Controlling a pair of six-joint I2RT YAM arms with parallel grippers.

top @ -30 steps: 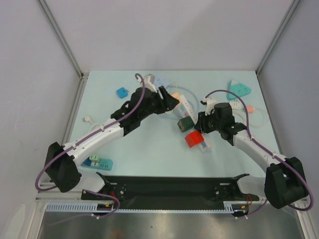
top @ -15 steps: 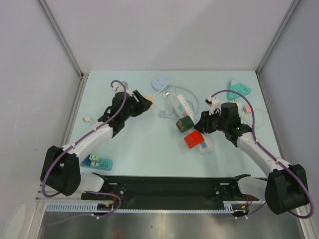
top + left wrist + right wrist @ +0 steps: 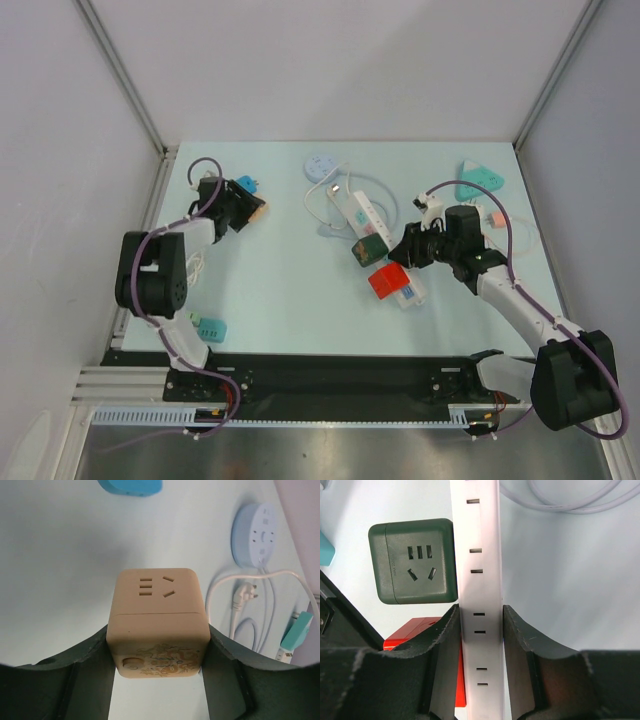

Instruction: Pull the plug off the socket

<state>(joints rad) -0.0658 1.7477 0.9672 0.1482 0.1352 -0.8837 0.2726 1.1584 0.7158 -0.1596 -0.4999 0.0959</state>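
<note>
— Reading the top view, where does the plug lie?
— The beige cube plug (image 3: 256,208) sits at the far left of the surface (image 3: 290,300), gripped by the left gripper (image 3: 250,208). It is well apart from the white power strip (image 3: 362,208) at centre. The right gripper (image 3: 407,248) is closed across that strip, whose long axis runs from far-left to near-right. A green cube (image 3: 371,246) and a red cube (image 3: 388,281) lie against the strip.

— And the left wrist view?
— The left gripper (image 3: 157,650) is clamped on the beige cube plug (image 3: 157,622), one of its fingers (image 3: 90,655) pressing on each side. The socket face points toward the wrist and the pins are hidden. The strip is not in this view.

— The right wrist view?
— The right gripper (image 3: 480,630) pinches the white power strip (image 3: 480,555) across its width, so the strip's long axis runs straight out between the fingers (image 3: 445,645). The green cube (image 3: 415,560) touches the strip's left edge and the red cube (image 3: 407,634) lies nearer the wrist. Whether either is plugged in cannot be told.

— Which relation governs the next move?
— Plug and strip lie far apart, each held by its nearer arm. The separation looks complete, and what probably remains is to set the plug down on the left.
</note>
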